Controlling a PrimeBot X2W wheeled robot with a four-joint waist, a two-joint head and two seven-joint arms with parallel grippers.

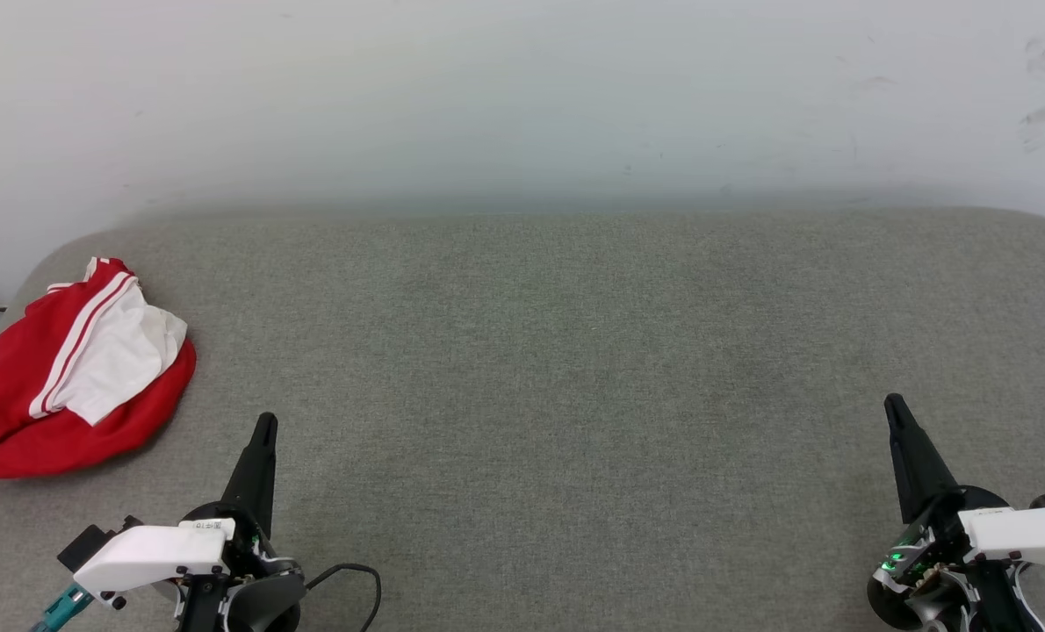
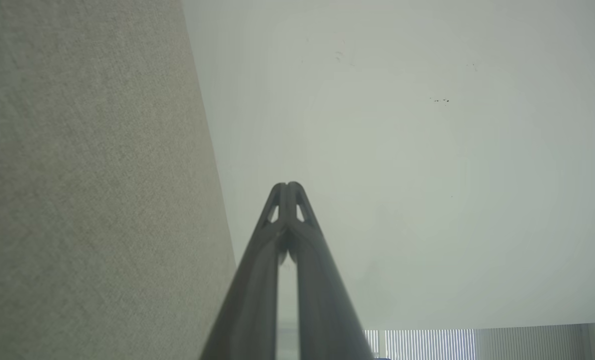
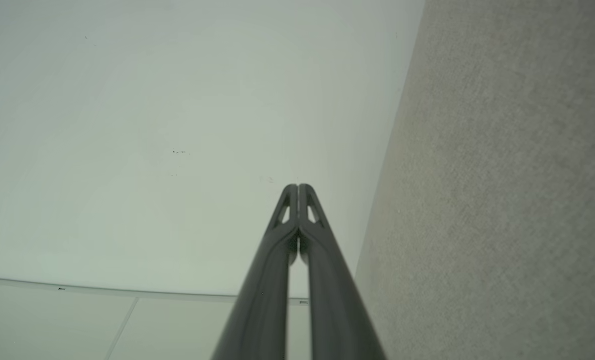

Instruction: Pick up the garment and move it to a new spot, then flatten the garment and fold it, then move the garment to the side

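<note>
Item: crumpled red jersey T-shirt with white striped sleeve, far left of the grey fabric bench. Soft, light, I judge; I'd pinch a raised fold. Left claw and right claw both closed, empty.

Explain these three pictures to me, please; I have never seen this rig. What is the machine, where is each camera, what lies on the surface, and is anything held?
It is a wheeled robot with two arms. The head view looks down on a grey fabric surface against a pale wall. The left tool and right tool are shut and hold nothing. The other two views come from wrist cameras looking along each tool's dark fingers, tips pressed together. A crumpled red and white garment lies at the far left, untouched.
</note>
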